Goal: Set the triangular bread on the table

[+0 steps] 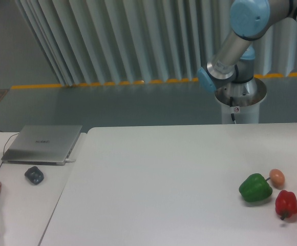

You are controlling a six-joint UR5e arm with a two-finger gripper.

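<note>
Searching the table (153, 179) turns up no triangular bread, only two peppers and an egg, while the arm's tool lies out of frame, its state and bearing unknowable.

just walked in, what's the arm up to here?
Nothing is being handled in view. The arm is raised behind the table, and its end effector is out of frame. No bread is visible. A green pepper, a red pepper and an egg sit together near the table's right edge.
</note>
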